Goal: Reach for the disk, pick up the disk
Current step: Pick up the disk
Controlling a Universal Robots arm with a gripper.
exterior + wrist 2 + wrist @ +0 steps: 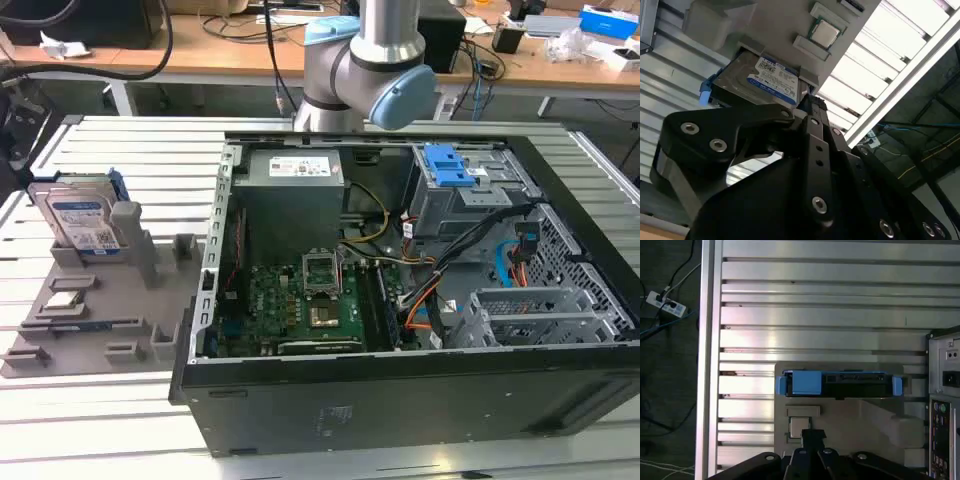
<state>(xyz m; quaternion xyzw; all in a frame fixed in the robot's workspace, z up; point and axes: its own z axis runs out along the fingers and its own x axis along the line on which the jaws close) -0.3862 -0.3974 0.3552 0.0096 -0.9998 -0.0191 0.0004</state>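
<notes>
The disk (pixel 84 220) stands on edge in a slot of the grey holder (pixel 60 330), at the exterior view's left. It is silver-grey with a white-and-blue label and a blue bracket. Its labelled face shows in the second wrist view (pixel 769 79), its top edge and blue bracket in the first wrist view (pixel 840 384). My black gripper (pixel 812 434) hangs well above the holder, apart from the disk, its fingers shut together on nothing. In the second wrist view the gripper (pixel 802 102) tip lines up just off the disk's edge.
An open computer case (pixel 400 300) takes up the middle and the exterior view's right, with a grey power supply (pixel 293 170) and a blue latch (pixel 447 165) inside. A small processor chip (pixel 799 426) lies in the holder. The ribbed aluminium table (pixel 815 305) extends beyond the holder.
</notes>
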